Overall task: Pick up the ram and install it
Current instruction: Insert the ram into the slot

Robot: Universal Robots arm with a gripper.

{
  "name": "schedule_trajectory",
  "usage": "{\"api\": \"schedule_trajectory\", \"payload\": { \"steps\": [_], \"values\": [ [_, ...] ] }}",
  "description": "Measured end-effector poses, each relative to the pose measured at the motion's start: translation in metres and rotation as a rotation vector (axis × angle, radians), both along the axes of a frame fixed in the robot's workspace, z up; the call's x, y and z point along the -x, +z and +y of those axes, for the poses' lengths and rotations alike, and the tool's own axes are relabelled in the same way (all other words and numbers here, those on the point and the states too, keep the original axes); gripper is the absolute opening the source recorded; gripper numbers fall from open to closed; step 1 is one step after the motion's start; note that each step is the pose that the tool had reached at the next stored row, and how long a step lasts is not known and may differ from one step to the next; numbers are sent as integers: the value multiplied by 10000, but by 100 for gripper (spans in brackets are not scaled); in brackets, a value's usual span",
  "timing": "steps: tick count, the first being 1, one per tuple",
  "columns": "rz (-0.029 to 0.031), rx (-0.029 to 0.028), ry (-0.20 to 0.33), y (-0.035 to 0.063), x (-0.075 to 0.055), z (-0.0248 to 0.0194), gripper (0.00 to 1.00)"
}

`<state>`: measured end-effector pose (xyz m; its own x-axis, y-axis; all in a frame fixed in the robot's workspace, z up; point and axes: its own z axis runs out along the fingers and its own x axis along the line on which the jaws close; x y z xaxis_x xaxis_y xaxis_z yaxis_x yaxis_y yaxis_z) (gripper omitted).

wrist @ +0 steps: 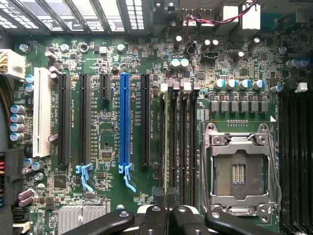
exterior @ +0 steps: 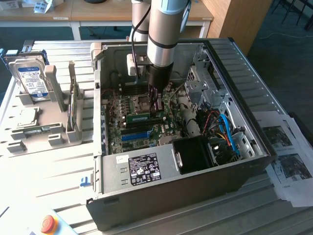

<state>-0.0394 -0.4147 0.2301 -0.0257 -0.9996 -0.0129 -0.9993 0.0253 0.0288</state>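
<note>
Overhead, a grey robot arm reaches straight down into an open computer case point(exterior: 244, 161) lying on its side on a slatted metal worktop point(exterior: 49, 166), so the motherboard point(wrist: 107, 127) faces up for access. The gripper point(exterior: 158, 108) has its jaws clenched nearly together, directly over the long dark memory slots point(wrist: 181, 147) between the blue expansion slot point(wrist: 124, 122) and the empty processor socket point(wrist: 238, 169).

The ram point(exterior: 144, 117), a narrow green stick with a pale label, stands on edge along one of those slots, and the jaws meet it at the end toward the exterior view's right. Whether they pinch that end or only bear down on it cannot be told. The vertical approach appears meant to keep the stick square to its slot.

A silver hard drive point(exterior: 30, 78) stands in a grey rack well apart, on the exterior view's left.
</note>
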Motion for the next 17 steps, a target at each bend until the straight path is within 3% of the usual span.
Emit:
{"api": "schedule_trajectory", "payload": {
  "steps": [17],
  "values": [
    [-1,1,0,-38,0,0,12]
  ]
}}
